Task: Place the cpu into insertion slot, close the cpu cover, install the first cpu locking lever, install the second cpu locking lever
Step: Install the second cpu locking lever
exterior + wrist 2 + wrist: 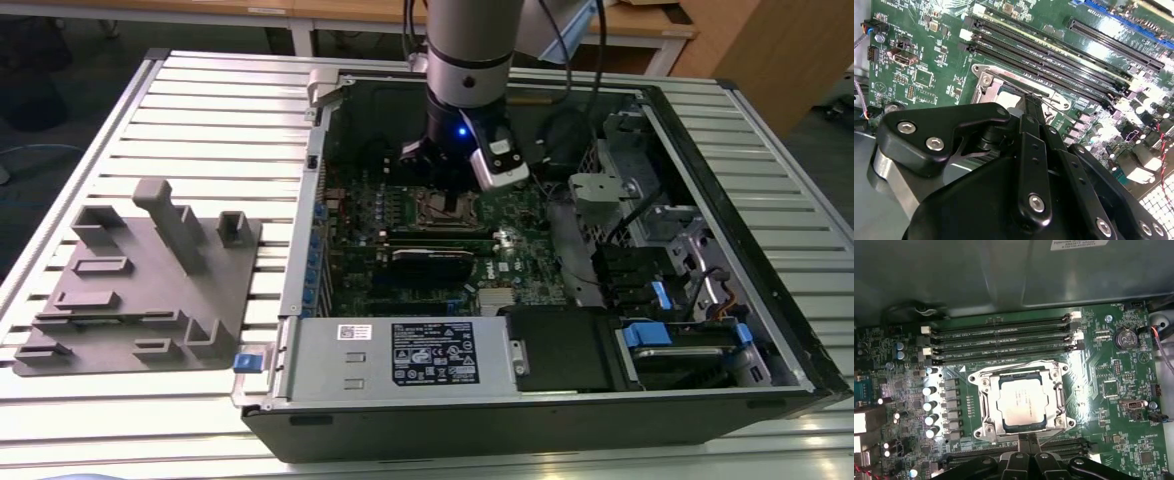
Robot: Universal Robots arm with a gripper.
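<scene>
The dull silver-grey square cpu (1022,402) sits flat in the silver-rimmed insertion slot (985,390), thin silver frame cover (1056,400) down around it. The black gripper (1027,456) hovers just beside the socket's edge; it is fully shut.

Grey cylindrical metal robot arm (470,45) w/ silver ring band, small blue light, black cables alongside; white-and-grey camera block (498,163) at wrist; matte black plastic linkage gripper (1026,107) w/ silver hex screws, curved side plates, silver metal collar
</scene>
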